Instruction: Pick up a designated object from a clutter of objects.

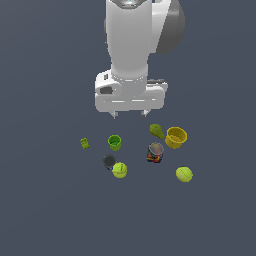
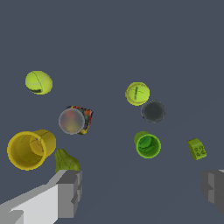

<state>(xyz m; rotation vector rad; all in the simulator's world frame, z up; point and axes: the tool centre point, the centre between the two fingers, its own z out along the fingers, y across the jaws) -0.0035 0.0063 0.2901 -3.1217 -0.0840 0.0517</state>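
Observation:
The tiny green studded block (image 1: pixel 85 143) lies on the floor at the exterior view's left, apart from the other items; it also shows in the wrist view (image 2: pixel 197 148). My gripper (image 1: pixel 130 114) hangs open and empty well above the clutter, behind the green cup (image 1: pixel 114 142). In the wrist view the gripper (image 2: pixel 142 192) has its two grey fingers (image 2: pixel 70 192) spread wide, with nothing between them. The block lies off to the side of the gripper, beyond the cup (image 2: pixel 148 145).
A green pear shape (image 1: pixel 156 131), a yellow bowl (image 1: pixel 176 137), a dark can (image 1: pixel 155 152), a dark grey disc (image 1: pixel 108 161) and two yellow-green balls (image 1: pixel 119 170) (image 1: pixel 184 174) lie scattered on the grey floor.

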